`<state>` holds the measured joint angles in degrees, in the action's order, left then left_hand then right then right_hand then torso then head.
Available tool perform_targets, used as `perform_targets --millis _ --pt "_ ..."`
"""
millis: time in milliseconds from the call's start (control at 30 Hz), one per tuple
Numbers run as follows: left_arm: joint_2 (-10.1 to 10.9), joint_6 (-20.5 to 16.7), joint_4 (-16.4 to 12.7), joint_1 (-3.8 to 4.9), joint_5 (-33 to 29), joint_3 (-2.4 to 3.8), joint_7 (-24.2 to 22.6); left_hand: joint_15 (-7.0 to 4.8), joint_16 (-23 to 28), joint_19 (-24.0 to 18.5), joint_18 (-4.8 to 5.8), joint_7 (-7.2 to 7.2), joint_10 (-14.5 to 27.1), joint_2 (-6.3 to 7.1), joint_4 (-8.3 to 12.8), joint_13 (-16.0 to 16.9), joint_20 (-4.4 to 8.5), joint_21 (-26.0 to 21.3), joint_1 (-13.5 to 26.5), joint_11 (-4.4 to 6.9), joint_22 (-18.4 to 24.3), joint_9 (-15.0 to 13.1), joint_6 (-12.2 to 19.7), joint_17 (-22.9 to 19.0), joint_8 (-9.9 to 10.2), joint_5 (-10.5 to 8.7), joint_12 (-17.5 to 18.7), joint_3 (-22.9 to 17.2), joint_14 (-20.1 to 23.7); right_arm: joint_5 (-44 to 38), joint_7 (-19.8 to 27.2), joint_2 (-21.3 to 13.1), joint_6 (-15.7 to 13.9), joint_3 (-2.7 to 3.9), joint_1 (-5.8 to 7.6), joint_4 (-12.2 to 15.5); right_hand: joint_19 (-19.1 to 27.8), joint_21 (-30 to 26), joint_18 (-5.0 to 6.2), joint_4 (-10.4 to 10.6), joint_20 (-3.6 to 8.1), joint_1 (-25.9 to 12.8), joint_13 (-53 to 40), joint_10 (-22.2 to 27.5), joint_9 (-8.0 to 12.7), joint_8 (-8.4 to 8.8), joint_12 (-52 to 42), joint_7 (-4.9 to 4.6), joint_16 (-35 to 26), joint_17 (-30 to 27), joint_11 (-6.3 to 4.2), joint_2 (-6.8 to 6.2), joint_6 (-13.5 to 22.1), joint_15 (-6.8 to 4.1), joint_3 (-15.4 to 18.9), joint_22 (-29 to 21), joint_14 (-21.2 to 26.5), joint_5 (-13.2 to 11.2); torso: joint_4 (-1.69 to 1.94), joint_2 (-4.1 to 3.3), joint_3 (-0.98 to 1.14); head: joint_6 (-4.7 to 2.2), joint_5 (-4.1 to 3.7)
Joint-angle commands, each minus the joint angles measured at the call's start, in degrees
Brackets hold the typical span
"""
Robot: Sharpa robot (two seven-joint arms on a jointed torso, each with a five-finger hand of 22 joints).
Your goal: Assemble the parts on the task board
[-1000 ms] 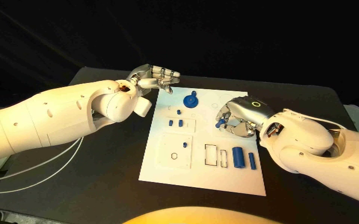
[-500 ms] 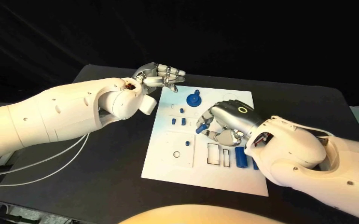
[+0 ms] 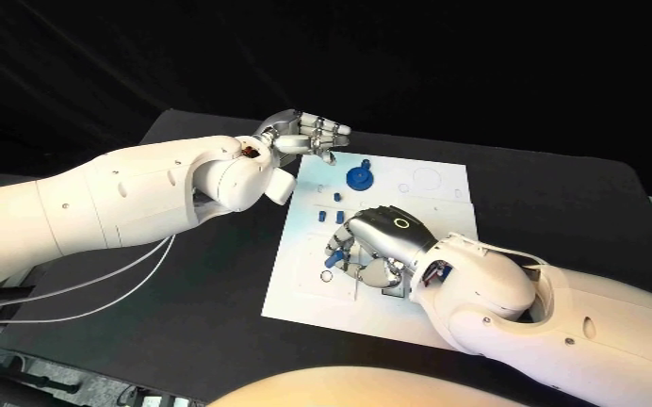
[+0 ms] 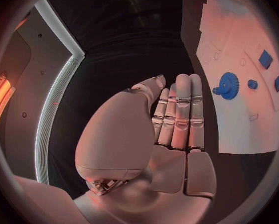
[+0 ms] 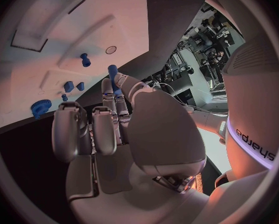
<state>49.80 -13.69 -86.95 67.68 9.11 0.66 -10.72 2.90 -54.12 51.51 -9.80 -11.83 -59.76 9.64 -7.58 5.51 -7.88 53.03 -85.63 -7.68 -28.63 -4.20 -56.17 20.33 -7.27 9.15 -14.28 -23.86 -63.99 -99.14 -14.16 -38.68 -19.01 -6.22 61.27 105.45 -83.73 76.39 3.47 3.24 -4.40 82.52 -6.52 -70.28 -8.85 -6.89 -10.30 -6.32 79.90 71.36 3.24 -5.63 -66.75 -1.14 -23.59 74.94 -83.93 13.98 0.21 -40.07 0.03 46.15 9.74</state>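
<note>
Black table [image 3: 203, 284] beneath white task board [image 3: 421, 195]

The right hand [image 5: 124, 134] rises over the white task board [image 5: 124, 20], pinching a small blue peg [image 5: 112, 72] at its fingertips, while its other fingers [image 5: 68, 129] curl in beside it. On the board stand another blue peg [image 5: 84, 59], two small blue blocks [image 5: 73, 86] side by side and, near the board's edge, a blue gear [image 5: 40, 107]. A small round hole [image 5: 111, 50] lies near the held peg, and a rectangular recess [image 5: 43, 15] sits farther off on the board.
</note>
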Motion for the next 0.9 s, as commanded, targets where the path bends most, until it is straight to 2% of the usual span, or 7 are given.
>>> perform_targets --millis 33,200,467,900 --pt "-0.2 1.1 -0.1 0.05 -0.1 0.04 -0.2 -0.01 0.3 0.0 -0.78 -0.08 0.6 -0.61 0.5 -0.1 -0.16 -0.2 0.2 -0.01 0.1 0.1 0.4 -0.1 0.1 0.07 -0.3 0.0 0.2 0.1 1.3 0.9 1.3 -0.09 -0.62 -1.4 -1.0 -0.3 -0.66 -0.1 -0.07 -0.5 -0.1 -0.5 -1.3 -0.59 0.0 -0.45 -0.2 0.0 -0.35 -0.22 -0.1 -0.36 -0.4 10.3 -2.6 0.2 -0.06 -0.01 0.12 0.23 0.26" --pt "-0.2 1.1 -0.1 0.05 -0.1 0.04 -0.2 -0.01 0.3 0.0 -0.78 -0.08 0.6 -0.61 0.5 -0.1 -0.16 -0.2 0.2 -0.01 0.1 0.1 0.4 -0.1 0.1 0.07 -0.3 0.0 0.2 -0.3 1.5 1.7 1.9 -0.18 -1.14 -2.6 -1.0 -0.3 -0.66 -0.1 -0.08 -0.5 -0.1 -0.5 -1.3 -0.59 0.0 -0.46 -0.2 0.0 -0.34 -0.22 -0.1 -0.36 -0.4 10.3 -2.6 0.2 0.02 -0.03 0.14 0.21 0.03" --pt "-0.2 1.1 -0.1 0.06 -0.1 0.04 -0.1 -0.01 0.3 0.0 -0.78 -0.08 0.6 -0.61 0.5 -0.1 -0.16 -0.2 0.2 -0.01 0.1 0.1 0.4 -0.1 0.1 0.07 -0.3 0.0 0.2 -0.9 1.5 2.1 2.4 -0.29 -1.54 -3.0 -1.1 -0.2 -0.68 -0.1 -0.08 -0.6 -0.1 -0.5 -1.3 -0.59 0.1 -0.46 -0.2 0.0 -0.34 -0.24 0.0 -0.36 -0.5 10.3 -2.6 0.2 -0.14 -0.07 0.12 0.63 0.41" --pt "0.0 1.0 -0.2 0.09 -0.1 0.04 -0.1 -0.01 0.3 0.0 -0.78 -0.08 0.6 -0.61 0.5 -0.1 -0.16 -0.2 0.2 -0.01 0.1 0.1 0.4 -0.1 0.1 0.07 -0.3 0.0 0.2 -1.5 0.3 2.7 4.9 -0.43 -1.61 -4.0 -1.0 -0.3 -0.66 -0.2 -0.09 -0.7 -0.1 -0.5 -1.4 -0.61 0.1 -0.47 -0.1 0.1 -0.33 -0.35 0.0 -0.34 -0.5 10.3 -2.6 0.1 -0.09 -0.01 0.09 1.10 0.84"
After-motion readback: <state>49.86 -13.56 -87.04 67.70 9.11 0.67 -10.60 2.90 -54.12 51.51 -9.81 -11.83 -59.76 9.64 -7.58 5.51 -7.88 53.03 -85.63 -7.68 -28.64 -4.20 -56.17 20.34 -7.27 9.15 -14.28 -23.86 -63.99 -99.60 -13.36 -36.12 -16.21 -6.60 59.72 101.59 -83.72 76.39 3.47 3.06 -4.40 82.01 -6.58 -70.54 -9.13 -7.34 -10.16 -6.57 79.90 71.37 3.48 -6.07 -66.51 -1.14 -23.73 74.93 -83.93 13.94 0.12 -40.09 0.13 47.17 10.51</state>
